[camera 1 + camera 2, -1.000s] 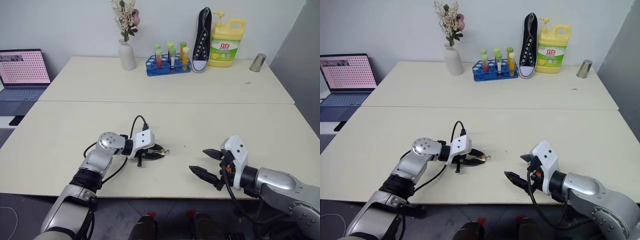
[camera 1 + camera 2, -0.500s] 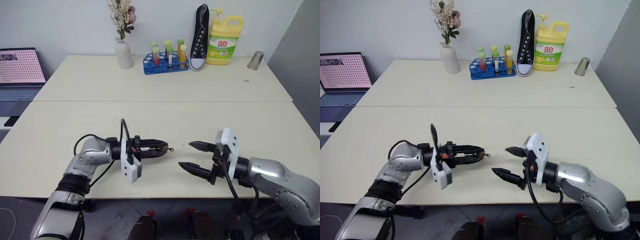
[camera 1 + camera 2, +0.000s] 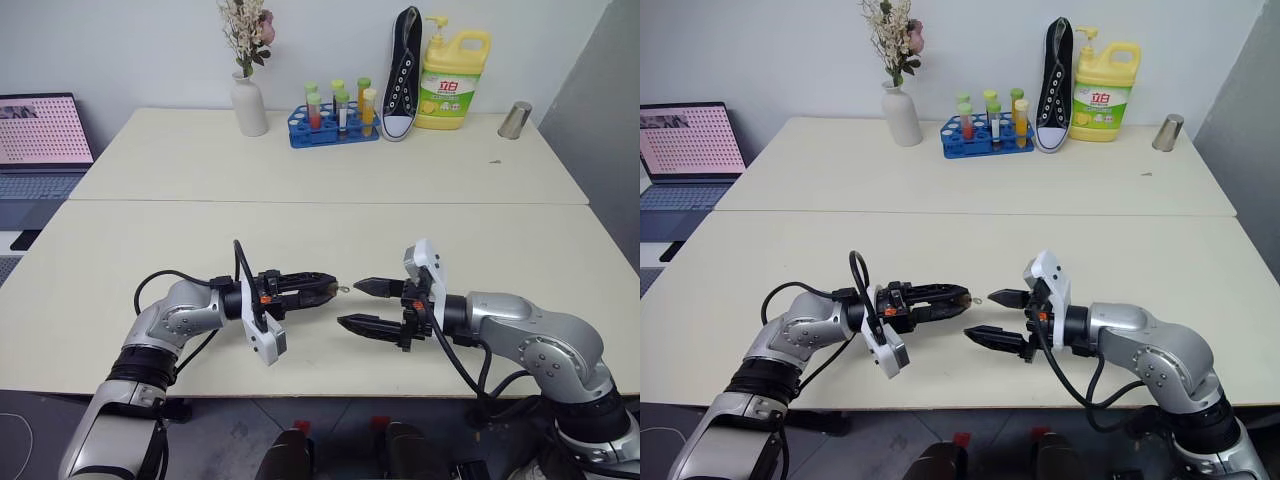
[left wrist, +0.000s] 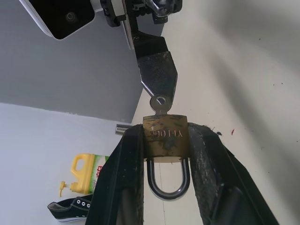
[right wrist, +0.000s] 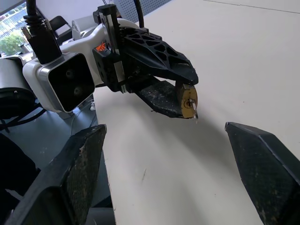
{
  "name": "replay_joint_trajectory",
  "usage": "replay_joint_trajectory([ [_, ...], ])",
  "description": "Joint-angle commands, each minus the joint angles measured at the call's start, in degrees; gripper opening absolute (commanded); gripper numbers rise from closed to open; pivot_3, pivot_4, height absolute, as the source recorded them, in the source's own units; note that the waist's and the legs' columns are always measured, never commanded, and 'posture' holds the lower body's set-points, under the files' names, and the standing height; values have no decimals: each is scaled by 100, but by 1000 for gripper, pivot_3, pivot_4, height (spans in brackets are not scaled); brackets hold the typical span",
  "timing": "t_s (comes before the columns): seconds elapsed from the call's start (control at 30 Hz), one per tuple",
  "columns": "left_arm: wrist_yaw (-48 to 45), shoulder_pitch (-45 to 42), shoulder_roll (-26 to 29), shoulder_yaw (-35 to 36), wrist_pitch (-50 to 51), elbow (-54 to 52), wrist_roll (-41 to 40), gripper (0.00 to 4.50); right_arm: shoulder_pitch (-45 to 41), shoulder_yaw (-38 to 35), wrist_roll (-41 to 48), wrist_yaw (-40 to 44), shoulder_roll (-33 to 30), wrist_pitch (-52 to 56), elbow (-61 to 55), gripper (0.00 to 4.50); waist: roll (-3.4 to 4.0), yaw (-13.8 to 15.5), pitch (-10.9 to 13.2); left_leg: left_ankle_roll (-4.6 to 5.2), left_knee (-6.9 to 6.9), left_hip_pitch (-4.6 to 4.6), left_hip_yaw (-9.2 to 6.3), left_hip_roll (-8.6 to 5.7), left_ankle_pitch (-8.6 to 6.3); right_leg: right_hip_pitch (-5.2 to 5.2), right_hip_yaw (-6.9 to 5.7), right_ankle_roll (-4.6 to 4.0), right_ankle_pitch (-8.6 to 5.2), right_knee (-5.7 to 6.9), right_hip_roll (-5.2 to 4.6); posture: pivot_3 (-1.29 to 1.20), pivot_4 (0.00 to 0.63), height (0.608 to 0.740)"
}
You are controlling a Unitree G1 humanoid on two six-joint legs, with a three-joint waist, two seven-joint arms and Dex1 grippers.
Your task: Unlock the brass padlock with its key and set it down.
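Between L fingers point(image 4: 206, 178), clamped brass padlock point(image 4: 165, 138), shackle half-hidden; R fingers point(image 3: 362, 323) spread, empty.

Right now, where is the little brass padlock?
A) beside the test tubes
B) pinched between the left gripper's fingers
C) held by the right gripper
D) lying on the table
B: the brass padlock sits clamped in the left gripper, while the right gripper stands open opposite.

The brass padlock point(image 4: 165, 139), key point(image 4: 159, 102) projecting from its keyway, shackle closed, is hanging above the table's near half, pinched between two black fingers.
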Motion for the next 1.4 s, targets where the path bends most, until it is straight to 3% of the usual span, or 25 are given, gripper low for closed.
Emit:
replay_joint_trajectory([
  [0.03, 277, -61, 119, -41, 8, -226, 74, 968, -134, 47, -122, 64, 62, -55, 11, 4266, 0, -1, 0, 0, 0, 0, -1, 0, 0, 0, 0, 0, 0, 1, 0, 0, 150, 740],
  [0.27, 548, -48, 239, -210, 62, -310, 150, 968, -218, 25, -157, 142, 182, -36, 113, 4266, 1, -1, 1, 0, 0, 0, -1, 0, 0, -1, 0, 0, 0, 2, 0, 0, 150, 740],
  [0.37, 626, -41, 289, -263, 84, -320, 171, 968, -227, 62, -226, 235, 131, -80, 119, 3709, 1, -1, 1, 0, 0, 0, -1, 0, 0, -1, 0, 0, 0, 2, 0, 0, 150, 740],
  [0.7, 781, 16, 392, -420, 231, -470, 141, 968, -267, 43, -323, 428, 158, -106, 195, 34, 2, -2, 1, 0, 0, 0, -1, 0, 0, -2, 0, 0, 0, 4, 0, 0, 150, 740],
  [1.0, 847, 79, 476, -508, 324, -562, 99, 968, -180, 187, -737, 740, -96, -370, 213, 0, 2, -3, 1, 0, 1, 0, 0, -1, 0, -2, 0, 0, 0, 5, 0, 0, 150, 740],
  [1.13, 858, 106, 491, -531, 388, -582, 44, 968, -93, 194, -1091, 854, -250, -698, 317, 848, 2, -2, 1, 0, 1, 0, 1, 0, 0, -2, -1, 0, 0, 5, 0, 0, 150, 740],
  [1.27, 877, 130, 515, -554, 402, -617, 35, 968, -5, 23, -975, 872, -188, -711, 271, 2280, 2, -3, 1, 0, 2, 0, 1, 0, 0, -2, 0, 0, 0, 5, 0, 0, 150, 740],
  [1.4, 900, 159, 525, -605, 435, -676, 6, 968, -59, -69, -848, 666, 243, -698, 321, 2287, 2, -16, 1, 0, 2, 1, 1, 1, 0, -2, 1, -1, 0, 7, 0, 0, 150, 740],
])
